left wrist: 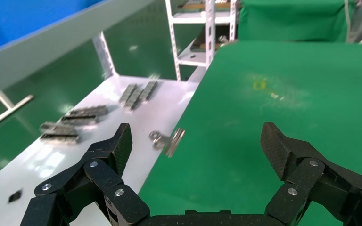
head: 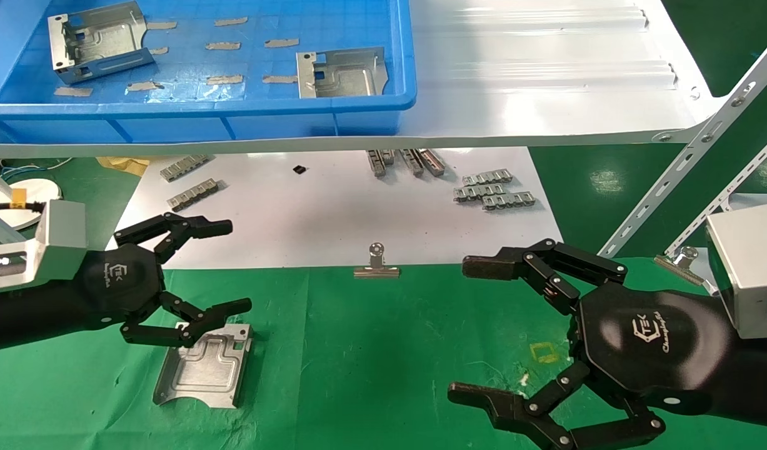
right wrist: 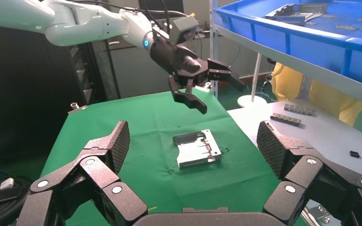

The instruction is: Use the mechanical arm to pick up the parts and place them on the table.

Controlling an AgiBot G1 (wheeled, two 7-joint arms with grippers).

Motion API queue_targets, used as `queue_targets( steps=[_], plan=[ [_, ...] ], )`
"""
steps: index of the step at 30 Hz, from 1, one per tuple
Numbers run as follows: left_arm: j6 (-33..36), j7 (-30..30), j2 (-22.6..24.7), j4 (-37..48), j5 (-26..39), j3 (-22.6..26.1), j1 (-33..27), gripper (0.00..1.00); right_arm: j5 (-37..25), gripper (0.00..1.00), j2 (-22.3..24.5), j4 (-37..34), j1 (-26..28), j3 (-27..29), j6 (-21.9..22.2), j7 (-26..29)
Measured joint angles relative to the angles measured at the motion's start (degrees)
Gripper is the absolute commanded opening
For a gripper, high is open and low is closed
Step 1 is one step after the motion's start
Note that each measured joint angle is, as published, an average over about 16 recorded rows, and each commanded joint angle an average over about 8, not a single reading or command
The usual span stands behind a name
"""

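One silver bracket (head: 205, 367) lies flat on the green table (head: 370, 350) at the near left; it also shows in the right wrist view (right wrist: 198, 149). My left gripper (head: 224, 265) is open and empty, hovering well above the bracket's far end, clear of it. In the right wrist view the left gripper (right wrist: 207, 87) hangs above the bracket. My right gripper (head: 474, 328) is open and empty over the green cloth at the near right. Two more brackets lie in the blue bin on the shelf, one at its left (head: 99, 40) and one near its right wall (head: 342, 72).
The blue bin (head: 202, 115) stands on a white shelf (head: 533, 81) overhanging the back. Under it a white sheet (head: 333, 212) holds grey clip strips (head: 492, 190) and a binder clip (head: 375, 262) at the cloth's edge. Slanted shelf struts (head: 689, 147) rise at the right.
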Motion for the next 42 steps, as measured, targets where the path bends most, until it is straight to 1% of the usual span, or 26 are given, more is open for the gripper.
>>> queue_targets(
  steps=[30, 36, 42],
  plan=[
    [-3.02, -23.95, -6.0, -34.09, -7.15, -11.79, 14.35, 1.0, 0.0, 1.0, 0.0, 0.0, 0.0, 0.0, 0.0, 0.0],
    [-3.42, -26.86, -6.8, -38.58, -8.14, -13.36, 16.25, 1.0, 0.01, 1.0, 0.0, -0.01, -0.01, 0.0, 0.01, 0.0],
    [-3.57, -27.85, -7.1, -40.27, -8.54, -13.95, 16.97, 1.0, 0.01, 1.0, 0.01, -0.01, -0.01, 0.0, 0.01, -0.01]
  ],
)
